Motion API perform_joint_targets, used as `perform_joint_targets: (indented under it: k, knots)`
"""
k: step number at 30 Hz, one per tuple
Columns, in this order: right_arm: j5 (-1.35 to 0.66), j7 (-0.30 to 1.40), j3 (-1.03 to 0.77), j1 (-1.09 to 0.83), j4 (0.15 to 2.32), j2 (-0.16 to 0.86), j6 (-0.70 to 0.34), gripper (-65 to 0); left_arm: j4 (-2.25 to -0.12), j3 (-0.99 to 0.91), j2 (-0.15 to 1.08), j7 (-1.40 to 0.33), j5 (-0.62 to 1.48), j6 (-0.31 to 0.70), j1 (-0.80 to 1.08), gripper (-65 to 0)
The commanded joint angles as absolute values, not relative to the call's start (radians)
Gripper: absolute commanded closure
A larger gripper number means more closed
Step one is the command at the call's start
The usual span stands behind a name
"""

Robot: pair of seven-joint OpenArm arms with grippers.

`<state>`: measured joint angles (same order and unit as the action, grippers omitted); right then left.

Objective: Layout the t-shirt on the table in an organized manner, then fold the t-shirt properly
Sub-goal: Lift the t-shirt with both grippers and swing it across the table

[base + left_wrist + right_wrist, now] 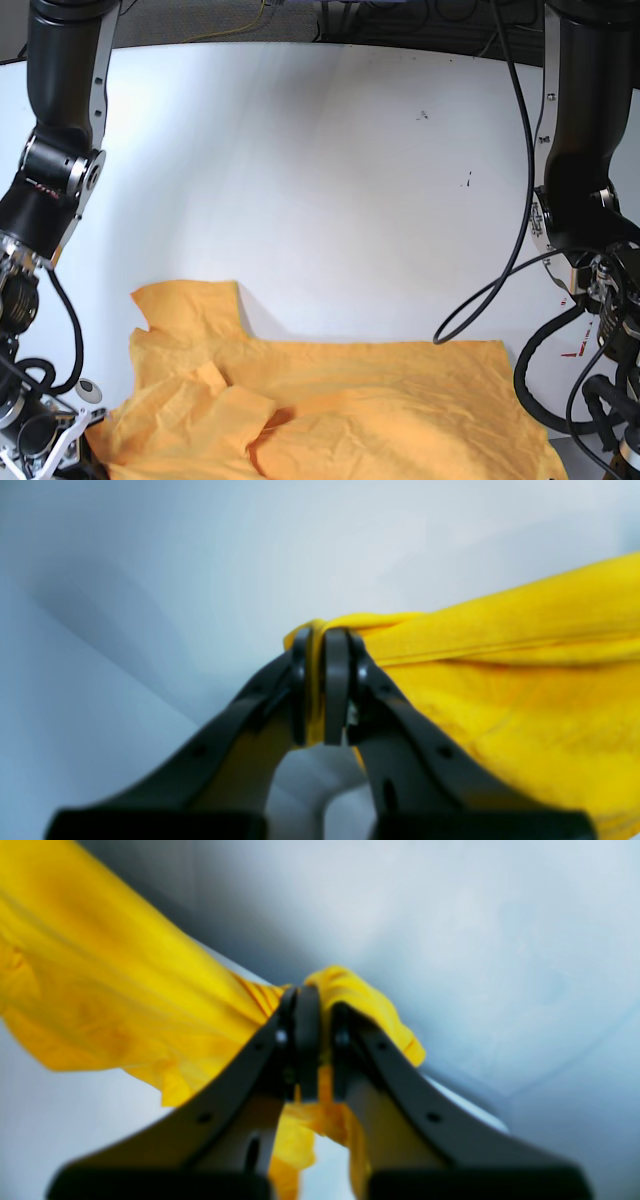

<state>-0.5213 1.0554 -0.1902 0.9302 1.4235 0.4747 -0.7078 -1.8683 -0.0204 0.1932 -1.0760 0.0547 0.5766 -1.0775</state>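
Wrist views: left gripper and right gripper each pinched tight on t-shirt fabric.

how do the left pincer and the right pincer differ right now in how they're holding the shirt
The left pincer pinches a thin, flat fold of the t-shirt, and the cloth streams off to its right. The right pincer grips a thicker bunch that bulges over its tip, with cloth trailing left and dangling below. Both are shut on the t-shirt above the white table.
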Motion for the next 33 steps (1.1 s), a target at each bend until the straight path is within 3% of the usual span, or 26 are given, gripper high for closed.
perform_joint_targets:
  k: [1, 9, 20, 33]
  knots:
    - [-0.490, 1.013, -0.151, 1.072, 1.369, 0.498, -0.698, -3.0, -1.836, -0.015, 0.197, -1.056, 0.048, 0.539, -1.158, -3.0]
    - [-0.469, 0.952, 0.016, 1.302, 1.194, 0.503, -0.698, -3.0, -1.713, -0.013, 0.197, -1.055, 0.050, 0.516, -1.297, -3.0]
    - [-0.473, 1.030, 0.035, 1.305, 1.210, 0.530, -0.698, -3.0, -1.699, -0.015, 0.199, -1.056, 0.050, 0.521, -1.309, -3.0]
    - [-0.473, 1.231, -0.165, 0.921, 1.578, 0.553, -0.698, -3.0, -1.870, -0.018, 0.232, -1.247, 0.058, 0.526, -1.148, -3.0]
